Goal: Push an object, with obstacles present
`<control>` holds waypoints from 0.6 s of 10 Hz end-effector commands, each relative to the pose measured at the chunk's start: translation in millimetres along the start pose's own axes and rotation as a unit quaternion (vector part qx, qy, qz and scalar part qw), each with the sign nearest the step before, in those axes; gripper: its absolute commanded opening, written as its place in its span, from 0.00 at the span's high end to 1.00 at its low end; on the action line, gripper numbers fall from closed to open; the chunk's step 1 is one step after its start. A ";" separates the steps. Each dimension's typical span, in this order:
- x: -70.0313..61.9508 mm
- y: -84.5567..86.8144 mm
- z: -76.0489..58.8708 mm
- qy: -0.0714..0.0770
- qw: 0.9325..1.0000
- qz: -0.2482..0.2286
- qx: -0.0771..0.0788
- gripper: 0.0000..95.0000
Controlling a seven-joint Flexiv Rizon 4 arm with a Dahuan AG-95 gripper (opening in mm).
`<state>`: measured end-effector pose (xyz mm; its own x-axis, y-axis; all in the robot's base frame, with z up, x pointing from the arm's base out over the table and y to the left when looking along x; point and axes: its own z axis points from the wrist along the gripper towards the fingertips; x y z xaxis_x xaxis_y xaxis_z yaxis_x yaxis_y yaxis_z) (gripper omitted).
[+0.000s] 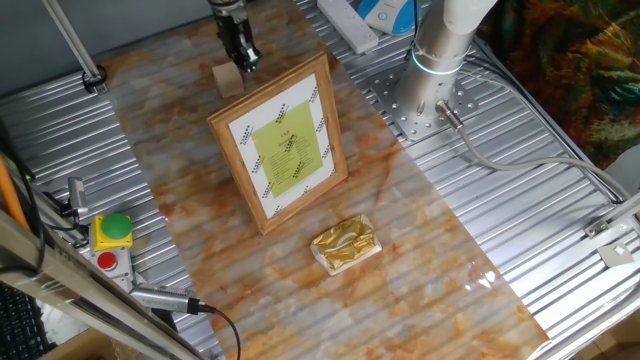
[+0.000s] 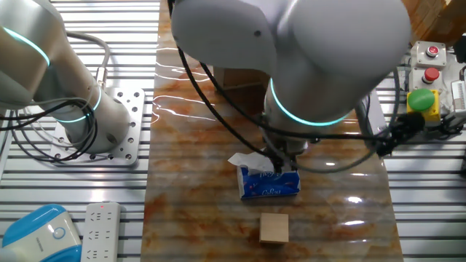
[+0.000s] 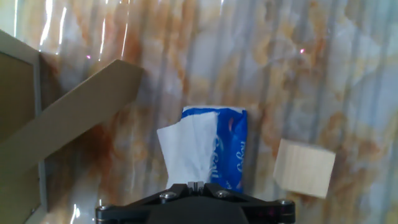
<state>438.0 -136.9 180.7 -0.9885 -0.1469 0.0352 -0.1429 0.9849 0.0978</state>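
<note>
The small tan wooden block (image 1: 228,78) sits at the far end of the marble board; it also shows in the other fixed view (image 2: 274,227) and at the right of the hand view (image 3: 305,168). My gripper (image 1: 241,55) is well above the board, fingers pressed together and holding nothing. In the hand view the gripper (image 3: 196,182) points at a blue tissue packet (image 3: 214,146), with the block apart to its right. The light-wood picture frame (image 1: 280,145) stands mid-board. The gold foil packet (image 1: 345,243) lies nearer the front.
The blue tissue packet (image 2: 269,182) lies between the frame's back (image 2: 240,76) and the block. The frame's rear prop (image 3: 81,118) slants at the left of the hand view. A button box (image 1: 110,240) and a power strip (image 1: 348,22) sit off the board.
</note>
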 end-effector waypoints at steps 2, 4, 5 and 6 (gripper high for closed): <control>14.0 5.5 4.8 -0.010 1.000 0.021 0.001 1.00; 16.2 6.5 5.3 -0.009 1.000 0.024 0.001 1.00; 17.0 6.9 5.5 -0.009 1.000 0.025 0.001 1.00; 19.5 8.2 5.7 -0.010 1.000 0.027 0.002 1.00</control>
<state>419.7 -131.9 175.0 -0.9954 -0.0921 0.0265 -0.0892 0.9915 0.0949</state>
